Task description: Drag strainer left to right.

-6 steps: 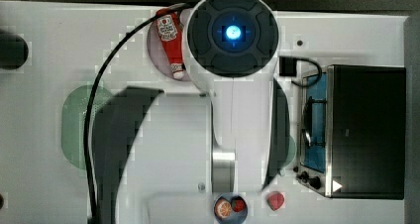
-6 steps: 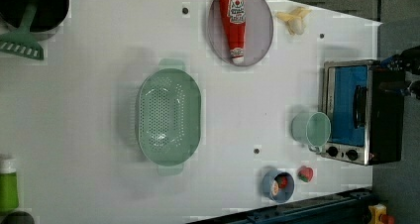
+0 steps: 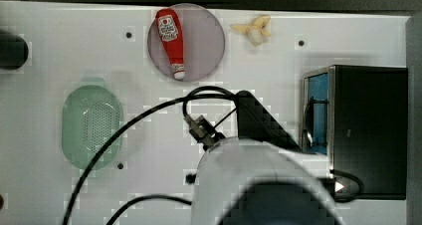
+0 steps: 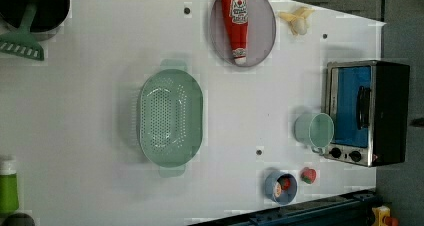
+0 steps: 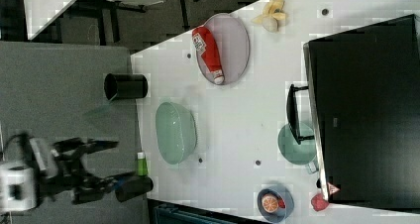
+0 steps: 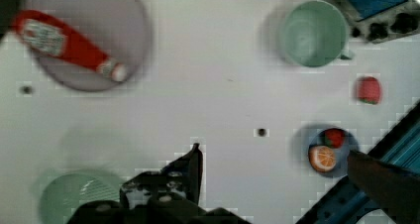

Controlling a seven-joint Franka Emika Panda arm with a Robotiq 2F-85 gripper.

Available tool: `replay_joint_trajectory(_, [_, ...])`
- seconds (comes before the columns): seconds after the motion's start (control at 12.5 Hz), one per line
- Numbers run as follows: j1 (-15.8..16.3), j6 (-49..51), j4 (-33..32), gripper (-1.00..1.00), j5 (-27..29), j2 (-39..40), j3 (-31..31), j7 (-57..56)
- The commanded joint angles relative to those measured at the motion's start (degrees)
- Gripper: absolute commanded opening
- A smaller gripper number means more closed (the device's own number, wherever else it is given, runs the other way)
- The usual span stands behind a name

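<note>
The pale green strainer [image 3: 92, 127] lies upright on the white table, on the top view's left; in the left view the strainer [image 4: 171, 117] is near the middle, with a tab handle at each end. My gripper [image 6: 274, 150] hangs high over the table, open, with nothing between its fingers. One finger [image 6: 195, 162] points at bare table and the other finger [image 6: 381, 179] is over the table edge. In the wrist view the strainer [image 6: 74, 199] is well off to the side of the jaws, untouched. The arm's white body [image 3: 263, 185] fills the top view's lower middle.
A grey plate [image 3: 206, 41] holds a ketchup bottle [image 3: 170, 41]; a banana [image 3: 254, 28] lies beside it. A toaster oven [image 3: 368, 130] stands on the top view's right. A mint cup [image 4: 315, 131], a blue fruit bowl [image 4: 280, 187] and a strawberry [image 4: 308, 175] sit near it.
The arm has pulled back from the top view's middle toward its bottom edge, uncovering the plate and the strainer. The strainer has not moved.
</note>
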State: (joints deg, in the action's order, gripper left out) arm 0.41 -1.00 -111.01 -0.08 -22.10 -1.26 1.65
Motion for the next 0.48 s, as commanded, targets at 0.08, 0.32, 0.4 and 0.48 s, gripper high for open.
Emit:
replay_joint_trajectory(0.08, [1.04,-0.40,1.08,1.00,0.26,5.03,4.94,4.58])
replay_joint_trajectory(0.32, [2.24,-0.51,1.07,1.00,0.31,8.95,13.02,14.90])
replay_joint_trajectory(0.4, [2.53,-0.88,1.07,1.00,0.31,10.53,16.09,20.46])
replay_joint_trajectory(0.48, [2.72,-2.20,1.07,1.00,0.30,12.16,19.13,26.16])
